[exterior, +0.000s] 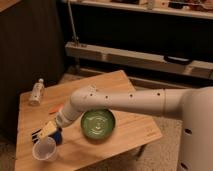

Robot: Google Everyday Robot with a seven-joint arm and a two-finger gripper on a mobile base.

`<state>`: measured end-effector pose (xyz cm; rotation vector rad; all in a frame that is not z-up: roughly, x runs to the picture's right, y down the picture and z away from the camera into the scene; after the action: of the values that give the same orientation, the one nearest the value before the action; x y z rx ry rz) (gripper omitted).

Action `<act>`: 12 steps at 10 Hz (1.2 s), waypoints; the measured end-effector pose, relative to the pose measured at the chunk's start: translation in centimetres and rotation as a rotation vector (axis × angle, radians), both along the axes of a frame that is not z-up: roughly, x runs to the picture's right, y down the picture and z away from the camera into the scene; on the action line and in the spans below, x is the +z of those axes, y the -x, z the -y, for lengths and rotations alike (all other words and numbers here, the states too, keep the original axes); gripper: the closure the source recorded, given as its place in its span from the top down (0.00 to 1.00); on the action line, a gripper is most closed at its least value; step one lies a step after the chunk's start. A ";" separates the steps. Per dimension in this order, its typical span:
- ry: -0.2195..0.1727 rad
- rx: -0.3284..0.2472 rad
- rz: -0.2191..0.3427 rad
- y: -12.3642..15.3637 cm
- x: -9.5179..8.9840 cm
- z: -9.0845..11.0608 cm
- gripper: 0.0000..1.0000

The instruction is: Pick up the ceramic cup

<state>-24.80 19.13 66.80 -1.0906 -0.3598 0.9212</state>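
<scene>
The ceramic cup (45,149) is a small white round cup near the front left corner of the wooden table (135,135), with its wide rim facing up and toward the camera. My gripper (47,132), with yellow and black parts, hangs just above and behind the cup, very close to its rim. I cannot tell whether it touches the cup. My white arm (125,102) reaches in from the right across the table.
A green bowl (98,123) sits in the middle of the table, right of the gripper and under the arm. A clear bottle (36,91) lies at the back left corner. A small orange item (54,107) lies behind the gripper. Metal shelving stands behind the table.
</scene>
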 end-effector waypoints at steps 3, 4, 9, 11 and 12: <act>0.023 0.007 -0.005 -0.6 1.0 -1.9 0.80; 0.030 0.008 -0.004 -0.7 1.3 -2.5 0.80; 0.040 -0.023 -0.004 0.4 2.2 -4.0 0.74; 0.038 -0.036 -0.008 0.8 2.3 -4.1 0.59; 0.037 -0.043 -0.014 1.0 2.3 -4.2 0.57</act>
<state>-25.78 23.33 69.13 -1.1217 -0.3079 0.9000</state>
